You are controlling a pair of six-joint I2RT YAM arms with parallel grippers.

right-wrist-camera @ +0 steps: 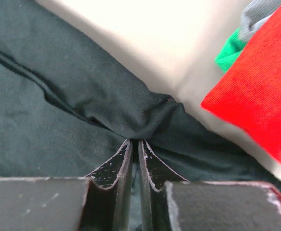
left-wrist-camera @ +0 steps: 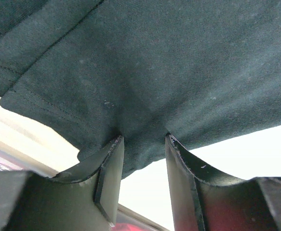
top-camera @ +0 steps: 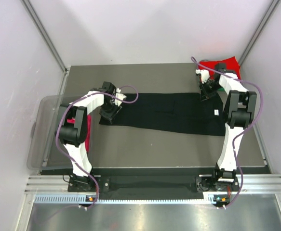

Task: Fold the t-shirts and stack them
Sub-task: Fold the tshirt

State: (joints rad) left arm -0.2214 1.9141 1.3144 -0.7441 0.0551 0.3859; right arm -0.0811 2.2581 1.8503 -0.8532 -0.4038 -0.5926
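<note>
At the right end of the cloth, pinching a raised fold of the black t-shirt [right-wrist-camera: 58, 134] with the right gripper [right-wrist-camera: 135, 140], between jaws pressed almost flat together. Holding the left gripper part open over the opposite, left end, with the same fabric lying flat beneath it, and pale table showing beside that hem. Leaving open table [top-camera: 154, 144] all along the near side of the shirt and a bare strip along the far side. Crowding only at the far right corner, against a red t-shirt [right-wrist-camera: 260, 96] lying just beside the pinched fold, with a green t-shirt [right-wrist-camera: 229, 53] peeking out beyond it. Stretching as a long dark band across the middle of the table, left to right, lightly creased, with a small white label [top-camera: 216, 112] near its right end. Reaching inward over the two ends with both arms, with elbows raised and wrists tipped down toward the cloth. Ending on the left beside a clear plastic bin [top-camera: 39, 144] holding magenta cloth [top-camera: 87, 139].
</note>
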